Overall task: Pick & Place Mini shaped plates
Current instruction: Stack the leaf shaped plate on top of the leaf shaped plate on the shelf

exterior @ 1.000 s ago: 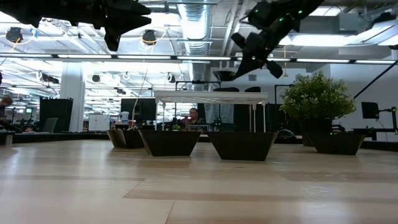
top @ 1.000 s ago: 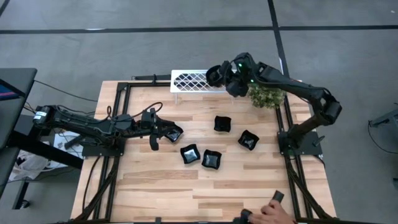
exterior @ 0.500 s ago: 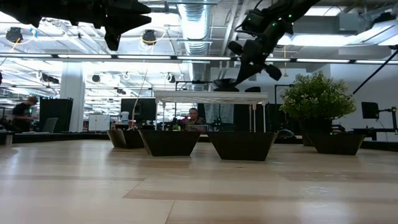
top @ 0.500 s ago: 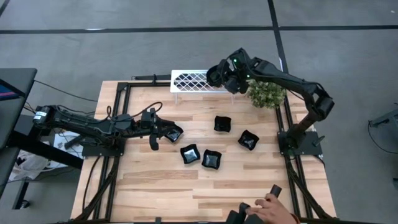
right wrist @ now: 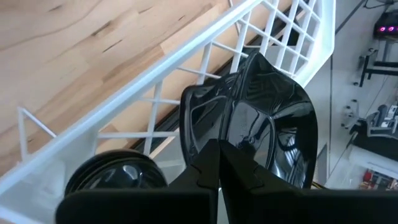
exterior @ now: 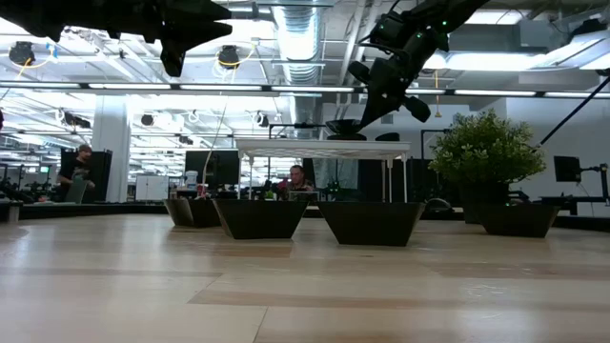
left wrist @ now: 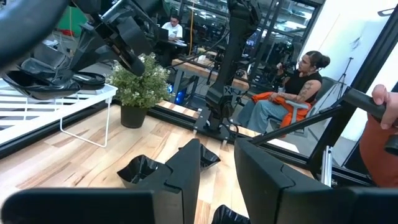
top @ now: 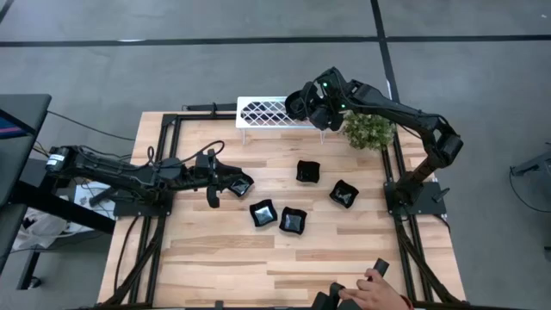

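My right gripper [top: 299,105] is over the right end of the white lattice rack [top: 263,113], shut on a glossy black mini plate [right wrist: 264,115]. A round black plate [right wrist: 112,178] lies on the rack beside it. My left gripper [top: 225,182] hangs open above the table's left part, next to a black plate [top: 242,184]; nothing sits between its fingers [left wrist: 186,177]. Several more black plates rest on the wood, among them one [top: 308,171], another [top: 343,193] and a third [top: 263,212]. My right gripper pinches the black plate by the near part of its rim [right wrist: 235,142] between its two fingers [right wrist: 208,163]. It slants down from the table's right side. In the low view the plate [exterior: 345,128] sits about level just over the rack's top [exterior: 315,146]; whether they touch I cannot tell.
A green potted plant [top: 368,130] stands at the far right corner, close to my right arm. A person's hand [top: 372,293] holds something dark at the near edge. Bare wood lies along the near half of the table [top: 224,258]. People sit in the room beyond.
My right gripper has barely moved; it still holds its plate over the rack's right end, just above the rack top. A person's hand at the near edge has shifted slightly.
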